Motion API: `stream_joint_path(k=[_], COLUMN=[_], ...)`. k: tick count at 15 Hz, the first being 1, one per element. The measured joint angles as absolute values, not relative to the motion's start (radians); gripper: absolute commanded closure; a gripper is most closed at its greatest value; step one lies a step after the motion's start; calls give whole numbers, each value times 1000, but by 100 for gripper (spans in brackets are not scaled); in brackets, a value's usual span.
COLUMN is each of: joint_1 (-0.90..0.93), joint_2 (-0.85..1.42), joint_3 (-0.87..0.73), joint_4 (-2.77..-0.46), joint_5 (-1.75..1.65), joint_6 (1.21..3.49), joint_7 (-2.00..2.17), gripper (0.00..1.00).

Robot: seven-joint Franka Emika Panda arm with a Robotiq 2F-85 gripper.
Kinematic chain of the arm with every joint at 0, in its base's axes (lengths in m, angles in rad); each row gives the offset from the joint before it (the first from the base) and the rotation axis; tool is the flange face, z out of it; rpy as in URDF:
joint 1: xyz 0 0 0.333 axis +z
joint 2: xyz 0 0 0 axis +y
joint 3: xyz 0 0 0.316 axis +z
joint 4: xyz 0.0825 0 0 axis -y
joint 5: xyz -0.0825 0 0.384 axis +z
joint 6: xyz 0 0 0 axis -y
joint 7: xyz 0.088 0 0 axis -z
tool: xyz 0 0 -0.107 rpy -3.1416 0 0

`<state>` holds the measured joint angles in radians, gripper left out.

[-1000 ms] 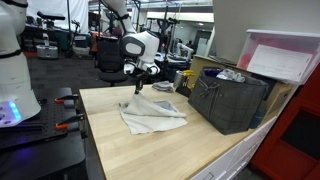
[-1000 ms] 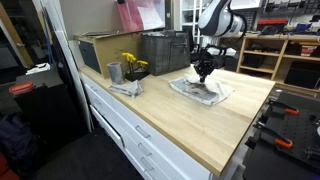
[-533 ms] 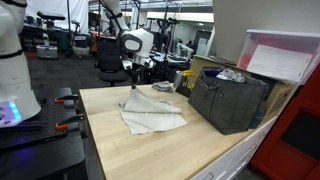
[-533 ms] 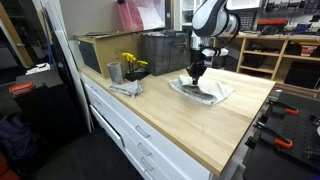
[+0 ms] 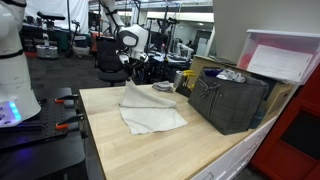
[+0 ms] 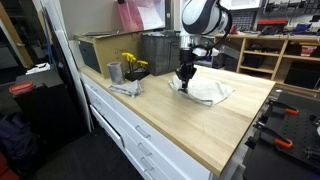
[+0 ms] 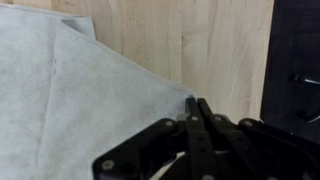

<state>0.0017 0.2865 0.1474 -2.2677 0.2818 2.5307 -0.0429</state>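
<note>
Light wood worktop [image 5: 120,150]. Carries a dark crate [image 5: 230,102]. Carries a white cloth [image 5: 152,113] just beside the crate, mostly flat, one corner raised. Carries a metal cup [image 6: 114,72] and a crumpled grey rag [image 6: 126,88], both near the crate.

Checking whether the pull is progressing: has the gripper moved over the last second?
Yes. In an exterior view the gripper, shut on a corner of the cloth, has shifted sideways along the table toward the yellow-handled tools.

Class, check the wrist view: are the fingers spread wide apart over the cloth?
No, the fingers are closed together, pinching the corner of the white cloth over the wooden table.
</note>
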Motion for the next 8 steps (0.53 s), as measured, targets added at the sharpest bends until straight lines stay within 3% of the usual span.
stream_joint_path(k=[8], joint_1=[52], joint_2=[287], joint_3=[204], joint_4=[-2232], joint_5=[310], joint_6=[2465], joint_7=[-43], gripper=[99])
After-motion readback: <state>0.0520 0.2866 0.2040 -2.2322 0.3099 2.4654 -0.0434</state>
